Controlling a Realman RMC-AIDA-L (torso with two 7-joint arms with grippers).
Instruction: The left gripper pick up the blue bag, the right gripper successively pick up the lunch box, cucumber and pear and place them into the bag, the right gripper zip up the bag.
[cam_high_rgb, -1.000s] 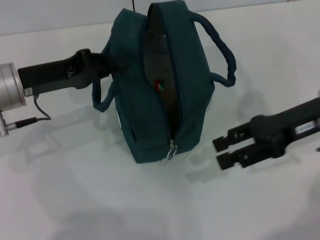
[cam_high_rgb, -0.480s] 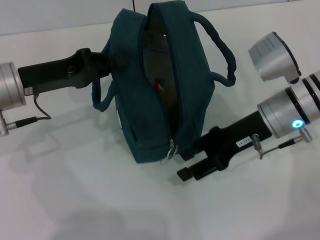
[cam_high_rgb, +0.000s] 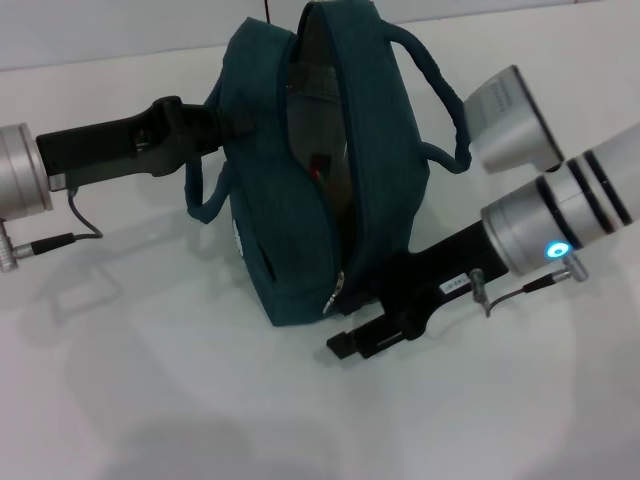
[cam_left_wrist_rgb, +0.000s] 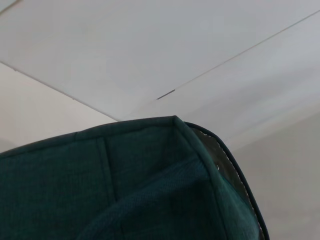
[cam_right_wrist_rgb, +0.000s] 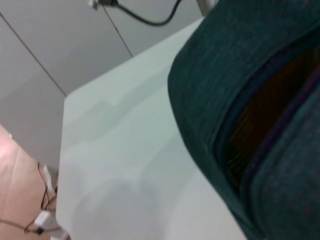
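The blue bag (cam_high_rgb: 290, 230) stands upright on the white table, its top zip open along its whole length. My left gripper (cam_high_rgb: 215, 125) grips the bag's far-left side near a handle. The left wrist view shows only the bag's upper corner (cam_left_wrist_rgb: 125, 190). My right gripper (cam_high_rgb: 350, 320) is pressed against the bag's near end, right by the metal zip pull (cam_high_rgb: 334, 297). In the right wrist view the bag's open seam (cam_right_wrist_rgb: 260, 100) is on the right side of the frame. A small red spot (cam_high_rgb: 318, 165) shows inside the opening. The lunch box, cucumber and pear are hidden.
The white table (cam_high_rgb: 150, 400) stretches bare in front of and beside the bag. The bag's two carrying handles (cam_high_rgb: 445, 105) hang out to the sides. A cable (cam_high_rgb: 70, 235) loops from my left gripper back to my left arm.
My right arm has swung in from the right, bringing its gripper from open table space up against the bag's near end at the zip pull. Left arm and bag stay put.
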